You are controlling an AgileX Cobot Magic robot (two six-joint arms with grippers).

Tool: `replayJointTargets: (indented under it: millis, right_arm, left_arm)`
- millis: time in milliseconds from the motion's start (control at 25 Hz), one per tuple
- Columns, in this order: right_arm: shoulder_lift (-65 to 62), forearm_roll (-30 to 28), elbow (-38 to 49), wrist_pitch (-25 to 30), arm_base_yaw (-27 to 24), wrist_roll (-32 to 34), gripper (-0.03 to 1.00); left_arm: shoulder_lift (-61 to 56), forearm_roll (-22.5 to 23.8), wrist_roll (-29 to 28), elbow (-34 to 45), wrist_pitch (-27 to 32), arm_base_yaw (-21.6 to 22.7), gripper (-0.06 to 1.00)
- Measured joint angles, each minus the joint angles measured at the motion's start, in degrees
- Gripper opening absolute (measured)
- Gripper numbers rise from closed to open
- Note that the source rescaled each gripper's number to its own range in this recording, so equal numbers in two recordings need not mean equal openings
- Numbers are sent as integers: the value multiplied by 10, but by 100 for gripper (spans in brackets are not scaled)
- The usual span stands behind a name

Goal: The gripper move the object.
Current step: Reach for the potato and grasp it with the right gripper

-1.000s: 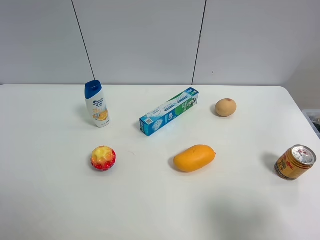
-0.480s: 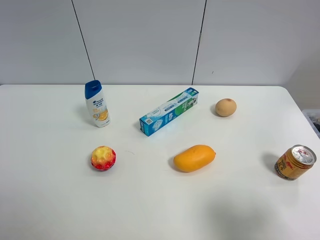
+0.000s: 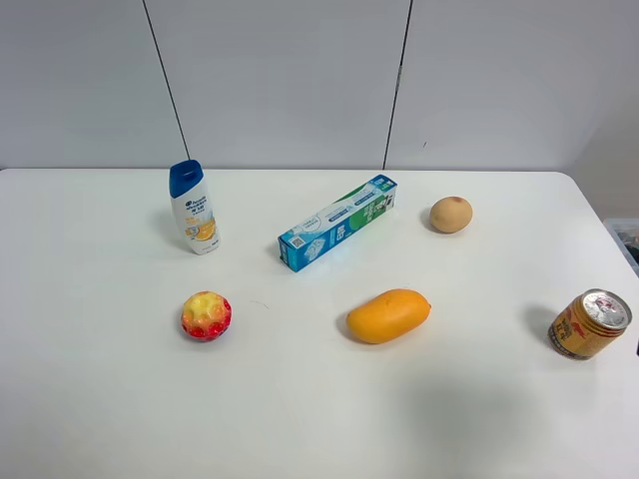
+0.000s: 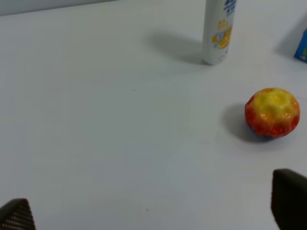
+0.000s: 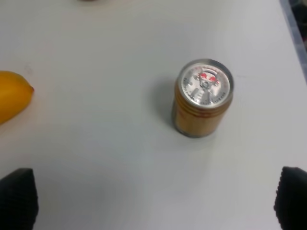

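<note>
Right wrist view: what is the right claw [image 5: 154,196] doing?

It is spread wide and holds nothing, above bare desk [image 5: 96,143] just short of the can [image 5: 202,98]. The left claw [image 4: 153,208] is likewise wide and empty, near the ball [image 4: 272,112].

And the fruit [image 3: 450,214]?

It sits on the far side of the desk, right of middle, beyond the mango [image 3: 387,315] and well apart from the box [image 3: 337,223]. The right wrist view shows only a sliver of it.

So which arm goes?

I'd send the right one, since it's on the closer side. Pass between mango and can without clipping either. Come down over the fruit from above, jaws wide, and close gently at its widest part. It's round, so it will likely roll if one tip touches first.
</note>
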Motion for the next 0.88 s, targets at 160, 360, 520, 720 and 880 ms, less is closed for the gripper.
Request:
replayJointTargets:
  millis: [160, 360, 520, 720, 880]
  right_arm:
    - [115, 2, -72, -26, 0, 0, 100]
    - [282, 2, -165, -52, 0, 0, 100]
    - [413, -7, -229, -76, 0, 0, 100]
    - [555, -10, -296, -105, 0, -11, 100]
    - [657, -15, -351, -129, 6, -15, 100]
  left_arm:
    - [0, 0, 0, 0, 0, 0, 100]
    - [0, 0, 0, 0, 0, 0, 100]
    - [0, 0, 0, 0, 0, 0, 100]
    - [0, 0, 0, 0, 0, 0, 100]
    - [0, 0, 0, 0, 0, 0, 100]
